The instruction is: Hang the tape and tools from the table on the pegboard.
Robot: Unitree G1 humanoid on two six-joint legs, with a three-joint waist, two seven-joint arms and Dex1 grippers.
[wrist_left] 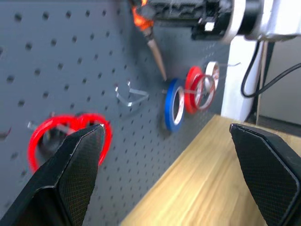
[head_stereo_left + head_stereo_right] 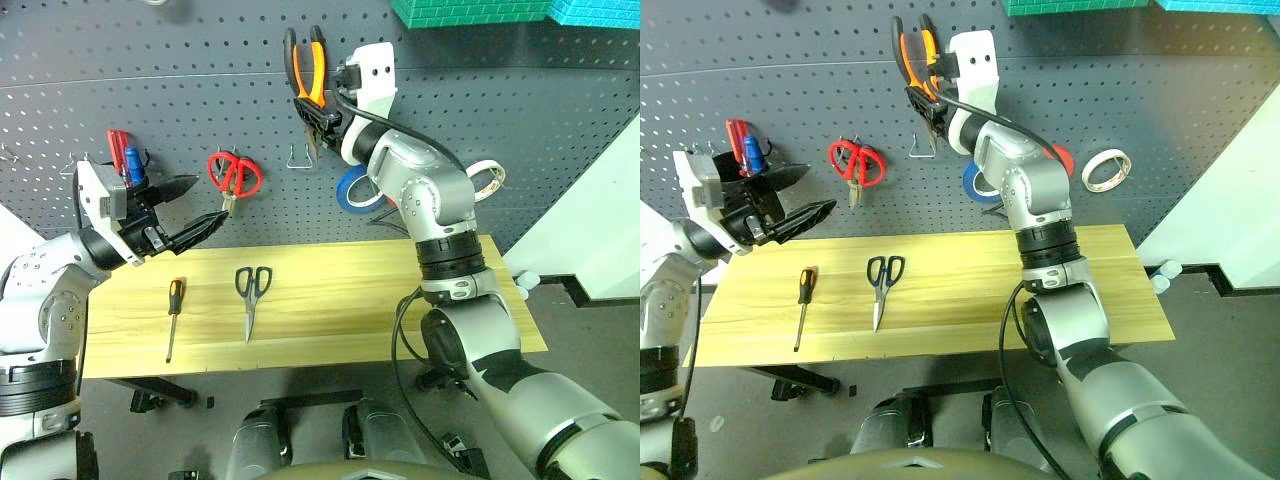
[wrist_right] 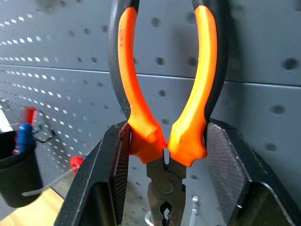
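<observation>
My right end effector (image 3: 162, 155) holds the pliers (image 2: 308, 75) by the base of the orange-and-black handles, high against the pegboard (image 2: 520, 110), handles up. My left end effector (image 2: 190, 208) is wide and holds nothing, near the red-handled scissors (image 2: 234, 176) that hang on the pegboard. The screwdriver (image 2: 173, 316) and the black-handled scissors (image 2: 251, 297) lie on the table (image 2: 340, 300), toward its left end. The white tape (image 2: 1106, 169) hangs on the pegboard, above the table's right end.

The light wood table (image 2: 400, 300) carries a screwdriver (image 2: 173, 317) and black-handled scissors (image 2: 251, 296), lying apart.
</observation>
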